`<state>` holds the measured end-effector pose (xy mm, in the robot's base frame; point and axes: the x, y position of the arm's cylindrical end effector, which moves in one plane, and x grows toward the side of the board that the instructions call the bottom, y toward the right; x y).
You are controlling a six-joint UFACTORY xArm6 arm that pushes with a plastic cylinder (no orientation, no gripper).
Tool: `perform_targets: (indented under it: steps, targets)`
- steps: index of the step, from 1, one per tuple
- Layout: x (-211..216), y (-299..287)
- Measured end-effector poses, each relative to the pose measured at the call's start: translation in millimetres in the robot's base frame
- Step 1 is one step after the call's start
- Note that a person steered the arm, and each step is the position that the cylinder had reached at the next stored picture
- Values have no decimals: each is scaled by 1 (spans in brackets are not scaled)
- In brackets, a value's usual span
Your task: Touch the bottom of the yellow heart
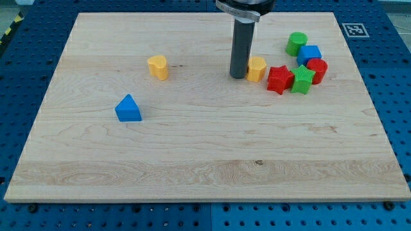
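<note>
The yellow heart (158, 66) lies on the wooden board (205, 147) at the upper left of centre. My tip (238, 76) is far to its right, touching or almost touching the left side of a second yellow block (257, 68) of rounded, many-sided shape. The dark rod comes down from the view's top edge. Nothing lies between my tip and the yellow heart.
A blue triangle (128, 108) lies below and left of the heart. At the upper right is a cluster: a red star (279, 79), a green star (302, 79), a red cylinder (317, 69), a blue cube (309, 54) and a green cylinder (297, 43).
</note>
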<state>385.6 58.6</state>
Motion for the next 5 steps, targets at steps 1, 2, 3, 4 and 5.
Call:
perform_targets:
  steps: [1,2,3,4,5]
  targets:
    - [9,-16]
    - [14,-26]
    - [14,-23]
    - [21,-35]
    - [39,-74]
